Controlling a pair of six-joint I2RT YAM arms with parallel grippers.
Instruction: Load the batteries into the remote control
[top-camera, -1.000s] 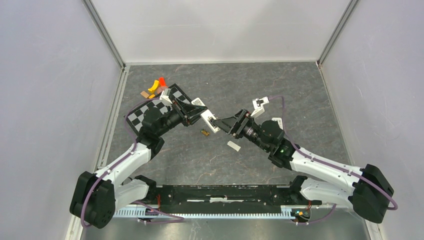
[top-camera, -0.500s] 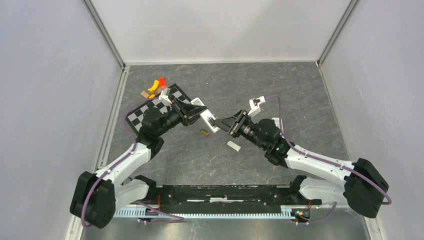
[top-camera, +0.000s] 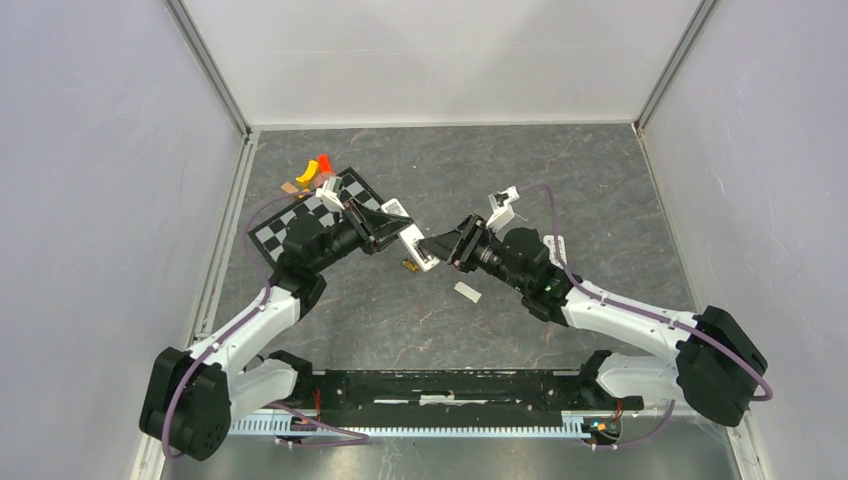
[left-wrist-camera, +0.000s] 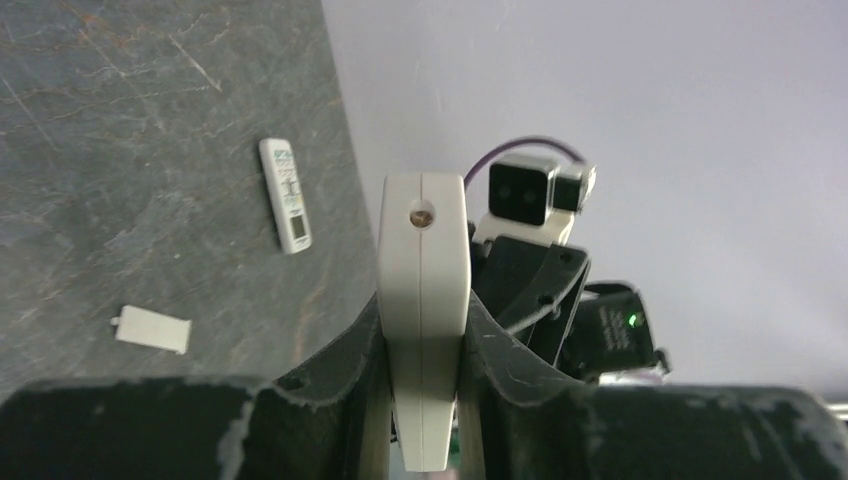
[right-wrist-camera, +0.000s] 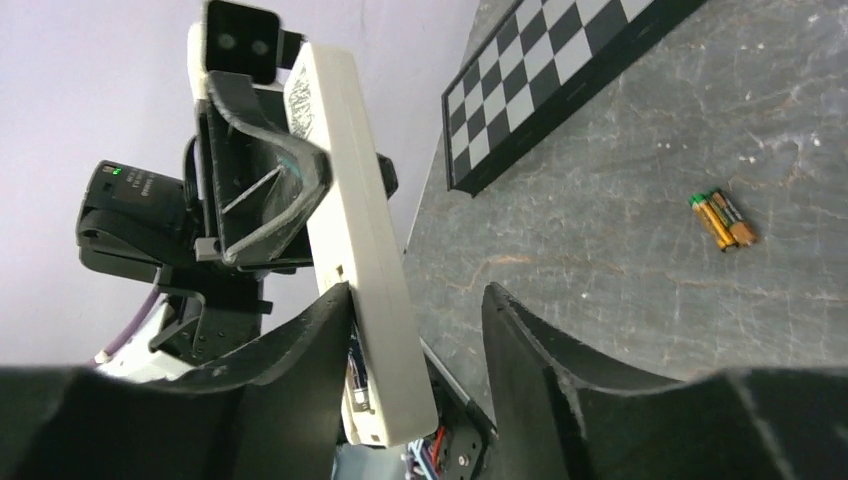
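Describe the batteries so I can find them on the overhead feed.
Start at the checkerboard at far left, then move right to the white remote control held up at mid-table. On the table just nearer than it lie the batteries: two tiny cylinders side by side, dark and gold, unlike the flat plain white piece to their right.

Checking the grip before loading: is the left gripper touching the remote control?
Touching. The left wrist view shows the left gripper clamped on the remote control, fingers against both sides.
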